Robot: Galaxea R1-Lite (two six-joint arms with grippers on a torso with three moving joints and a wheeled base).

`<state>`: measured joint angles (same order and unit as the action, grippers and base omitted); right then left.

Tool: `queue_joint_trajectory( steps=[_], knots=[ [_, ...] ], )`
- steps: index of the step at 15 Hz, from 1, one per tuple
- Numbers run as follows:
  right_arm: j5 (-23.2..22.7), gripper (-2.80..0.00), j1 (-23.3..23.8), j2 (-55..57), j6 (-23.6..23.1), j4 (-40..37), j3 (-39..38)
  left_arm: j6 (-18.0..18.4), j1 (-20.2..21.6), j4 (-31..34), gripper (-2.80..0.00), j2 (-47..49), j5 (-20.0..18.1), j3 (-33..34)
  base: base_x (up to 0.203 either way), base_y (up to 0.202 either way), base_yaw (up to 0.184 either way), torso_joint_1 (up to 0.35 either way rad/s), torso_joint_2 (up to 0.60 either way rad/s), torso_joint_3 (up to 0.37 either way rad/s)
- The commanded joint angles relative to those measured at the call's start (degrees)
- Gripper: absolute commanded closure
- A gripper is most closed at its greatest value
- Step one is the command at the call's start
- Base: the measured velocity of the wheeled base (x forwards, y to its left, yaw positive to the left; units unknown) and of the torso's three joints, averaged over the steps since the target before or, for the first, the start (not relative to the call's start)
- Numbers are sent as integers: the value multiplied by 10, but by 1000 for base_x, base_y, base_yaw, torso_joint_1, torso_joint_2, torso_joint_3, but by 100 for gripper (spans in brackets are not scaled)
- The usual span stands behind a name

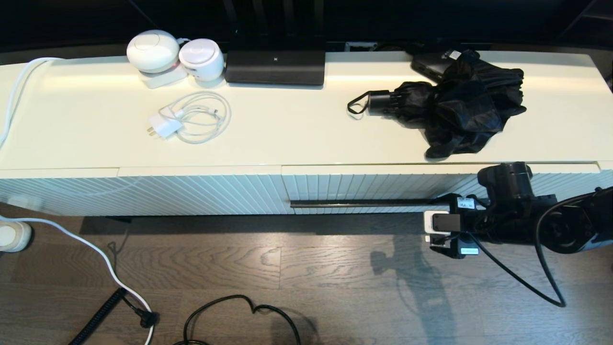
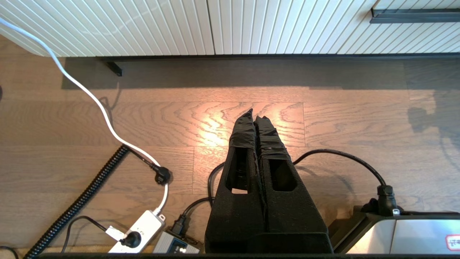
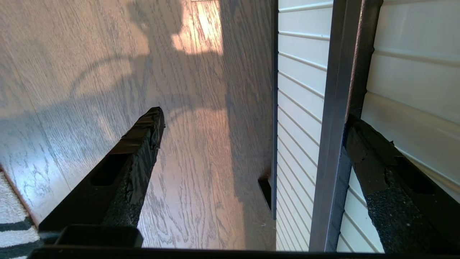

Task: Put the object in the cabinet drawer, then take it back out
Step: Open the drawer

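The black folding umbrella [image 1: 455,110] lies on the right of the cream cabinet top [image 1: 297,129], its short handle and wrist loop [image 1: 376,101] pointing left. Below it the drawer [image 1: 373,186] with the vertically ribbed front is closed. My right gripper [image 1: 443,211] is at the middle of the drawer's dark bar handle [image 1: 359,204]. In the right wrist view this gripper [image 3: 253,120] is open: one finger [image 3: 373,158] sits behind the bar [image 3: 337,108], the other [image 3: 140,140] hangs over the floor. My left gripper [image 2: 256,115] is shut on nothing, high over the wooden floor.
A white charger with coiled cable [image 1: 191,117], two round white devices [image 1: 153,50], a black box [image 1: 275,67] and a flat black box with a sticker [image 1: 431,64] sit on the top. Cables and a power strip [image 2: 138,232] lie on the floor. The diagonally ribbed panel [image 1: 143,191] is left of the drawer.
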<state>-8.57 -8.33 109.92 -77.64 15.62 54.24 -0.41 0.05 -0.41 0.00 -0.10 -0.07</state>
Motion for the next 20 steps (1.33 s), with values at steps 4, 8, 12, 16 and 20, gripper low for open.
queue_joint_trajectory(
  steps=[4, 8, 12, 16, 20],
  knots=[
    [0, -280, -7, -4, -4, -5, -12, 0, 0, 0, 0, 0, 0, 0, 0, 0, 0, 0, 0, 0],
    [-1, -280, -6, -8, -4, -4, -35, 0, 0, 0, 0, 0, 0, 0, 0, 0, 0, 0, 0, 0],
    [-1, -280, -7, -23, -4, -4, -55, 0, 0, 0, 0, 0, 0, 0, 0, 0, 0, 0, 0, 0],
    [-1, -280, -7, -36, -4, -4, -78, 0, 0, 0, 0, 0, 0, 0, 0, 0, 0, 0, 0, 0],
    [-1, -280, -7, -58, -3, -6, -95, 0, 0, 0, 0, 0, 0, 0, 0, 0, 0, 0, 0, 0]
  ],
)
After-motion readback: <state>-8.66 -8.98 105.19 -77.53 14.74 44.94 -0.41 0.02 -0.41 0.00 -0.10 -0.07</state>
